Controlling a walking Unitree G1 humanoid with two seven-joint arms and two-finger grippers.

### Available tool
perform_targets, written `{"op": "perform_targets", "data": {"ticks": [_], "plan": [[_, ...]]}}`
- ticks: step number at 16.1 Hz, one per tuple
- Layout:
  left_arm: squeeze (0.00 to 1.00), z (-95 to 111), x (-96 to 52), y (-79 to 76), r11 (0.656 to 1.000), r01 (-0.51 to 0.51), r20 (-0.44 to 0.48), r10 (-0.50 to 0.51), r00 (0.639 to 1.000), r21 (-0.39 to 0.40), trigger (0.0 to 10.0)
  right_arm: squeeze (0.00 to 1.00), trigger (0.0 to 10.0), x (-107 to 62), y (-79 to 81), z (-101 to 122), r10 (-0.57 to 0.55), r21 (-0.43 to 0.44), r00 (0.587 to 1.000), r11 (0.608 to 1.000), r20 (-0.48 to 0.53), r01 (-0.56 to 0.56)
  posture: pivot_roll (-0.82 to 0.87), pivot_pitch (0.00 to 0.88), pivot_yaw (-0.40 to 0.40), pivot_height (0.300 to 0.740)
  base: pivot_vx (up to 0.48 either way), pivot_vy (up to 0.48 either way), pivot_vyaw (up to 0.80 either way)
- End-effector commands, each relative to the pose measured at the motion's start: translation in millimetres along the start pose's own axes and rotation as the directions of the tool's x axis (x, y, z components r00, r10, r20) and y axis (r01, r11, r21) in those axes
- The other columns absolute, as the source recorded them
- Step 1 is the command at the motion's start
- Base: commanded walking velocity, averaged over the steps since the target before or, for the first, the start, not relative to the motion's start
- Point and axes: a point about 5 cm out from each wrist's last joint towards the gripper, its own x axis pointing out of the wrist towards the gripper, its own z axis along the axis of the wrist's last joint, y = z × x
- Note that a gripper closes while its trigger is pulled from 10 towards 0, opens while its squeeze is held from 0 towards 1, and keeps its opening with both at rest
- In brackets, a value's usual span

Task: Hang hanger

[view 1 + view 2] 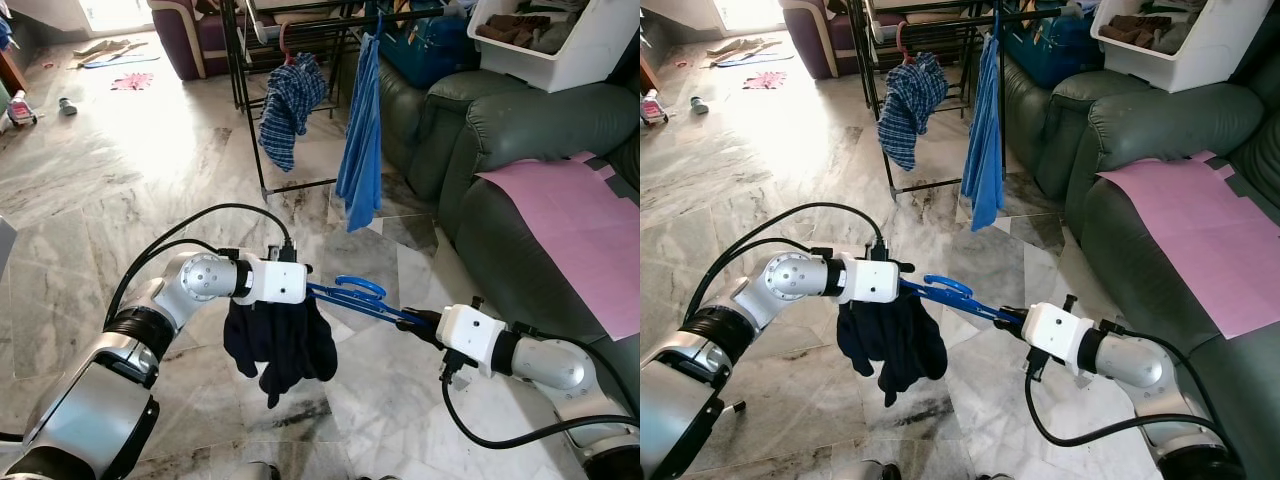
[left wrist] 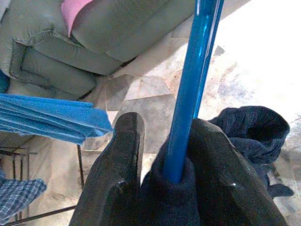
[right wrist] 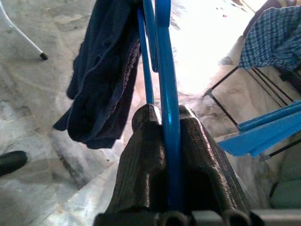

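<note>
Left hand (image 1: 308,289) and right hand (image 1: 418,320) each pinch an end of the blue hanger (image 1: 355,297), held nearly level between them, with dark garment (image 1: 277,343) drooping near the left.

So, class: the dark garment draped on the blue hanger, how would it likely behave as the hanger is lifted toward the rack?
The dark garment sags in loose folds, so it is probably floppy and may swing. It is pinched against the blue hanger in the left hand, so it should not slide off while held there. The hanger, held at both ends, looks stiff.

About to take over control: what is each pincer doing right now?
Left pincer: shut on the blue hanger.
Right pincer: shut on the hanger's other end.
</note>
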Motion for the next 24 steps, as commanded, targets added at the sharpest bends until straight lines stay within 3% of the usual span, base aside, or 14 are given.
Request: {"op": "perform_targets", "data": {"ticks": [1, 17, 18, 19, 20, 24], "plan": [[0.0, 3, -0.1, 5.8, 0.999, 0.0, -0.001, 0.0, 1.0, 0.032, 0.0, 0.0, 10.0, 3.5, -5.5, 7, -0.022, -0.025, 0.999, 0.999, 0.041, 0.023, 0.0, 0.077, 0.028, 0.74, 0.0, 0.0, 0.0], [0.0, 3, 2.0, 2.3, 0.998, 0.017, -0.001, -0.017, 1.0, 0.052, 0.0, 0.0, 10.0, 12.5, -9.7, 5, -0.05, -0.067, 0.998, 0.996, 0.046, 0.053, 0.01, 0.085, 0.022, 0.74, 0.0, 0.0, 0.0], [0.0, 3, 2.3, 2.2, 0.999, 0.002, 0.006, -0.002, 1.0, 0.052, 1.4, 0.0, 10.0, 12.8, -9.9, 5, -0.053, -0.068, 0.997, 0.996, 0.048, 0.056, 0.01, 0.085, 0.022, 0.74, 0.0, 0.0, 0.0], [0.0, 5, 3.2, 1.3, 0.999, 0.004, 0.017, -0.005, 1.0, 0.049, 10.0, 0.0, 10.0, 13.5, -10.2, 6, -0.059, -0.069, 0.997, 0.996, 0.052, 0.062, 0.01, 0.087, 0.023, 0.74, 0.0, 0.0, 0.0], [1.0, 8, 3.5, 4.1, 0.999, -0.022, 0.049, 0.02, 0.999, 0.043, 10.0, 0.0, 10.0, 14.7, -10.3, 6, -0.068, -0.071, 0.996, 0.995, 0.058, 0.072, 0.01, 0.087, 0.023, 0.74, 0.0, 0.0, 0.0], [1.0, 19, 2.6, 16.4, 0.992, -0.106, 0.113, 0.098, 0.989, 0.063, 10.0, 0.0, 10.0, 21.1, -11.1, 8, -0.13, -0.054, 0.988, 0.989, 0.078, 0.135, 0.02, 0.085, 0.02, 0.74, 0.0, 0.0, 0.0]]}}
